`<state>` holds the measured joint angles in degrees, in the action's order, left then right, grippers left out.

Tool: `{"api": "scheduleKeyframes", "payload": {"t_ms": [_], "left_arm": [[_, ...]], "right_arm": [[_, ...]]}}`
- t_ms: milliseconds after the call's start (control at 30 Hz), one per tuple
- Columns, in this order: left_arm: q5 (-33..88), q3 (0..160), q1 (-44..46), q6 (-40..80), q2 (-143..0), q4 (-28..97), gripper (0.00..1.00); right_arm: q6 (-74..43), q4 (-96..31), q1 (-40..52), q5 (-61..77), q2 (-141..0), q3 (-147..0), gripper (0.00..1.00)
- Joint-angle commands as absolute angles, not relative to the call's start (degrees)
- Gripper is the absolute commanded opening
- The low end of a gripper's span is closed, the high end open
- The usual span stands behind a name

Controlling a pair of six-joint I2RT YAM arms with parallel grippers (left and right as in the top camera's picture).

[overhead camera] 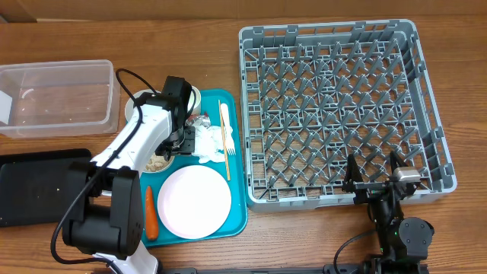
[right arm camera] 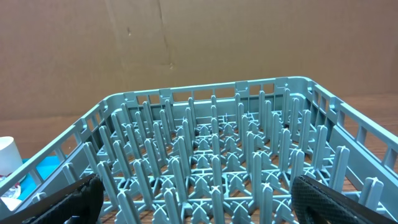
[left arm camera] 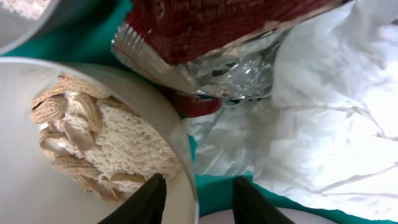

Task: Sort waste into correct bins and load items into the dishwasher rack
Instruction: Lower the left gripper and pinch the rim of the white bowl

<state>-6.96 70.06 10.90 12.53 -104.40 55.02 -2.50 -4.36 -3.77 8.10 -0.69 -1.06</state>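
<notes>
- Two grippers: my left gripper is narrowed, fingers astride the bowl rim without pinching it; my right gripper gapes wide, holding nothing.
- Two bowls of food scraps sit at the left of the teal tray.
- One foil wrapper, one napkin, one plate, one carrot and one wooden stick lie on that tray.
- One rack stands right of the tray; two bins, the clear tub and the black tray, sit left of it.
</notes>
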Motion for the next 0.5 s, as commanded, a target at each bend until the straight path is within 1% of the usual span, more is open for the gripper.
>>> {"api": "scheduleKeyframes", "payload": {"t_ms": [0,467], "left_arm": [[-9.7,69.5,11.2,14.7,-105.0,55.6,0.37],[-10.0,69.5,11.3,15.3,-105.0,55.4,0.33]], "right_arm": [[-2.1,-4.2,-4.2,7.6,-0.2,-0.5,1.00],[-2.1,-4.2,-4.2,7.6,-0.2,-0.5,1.00]]}}
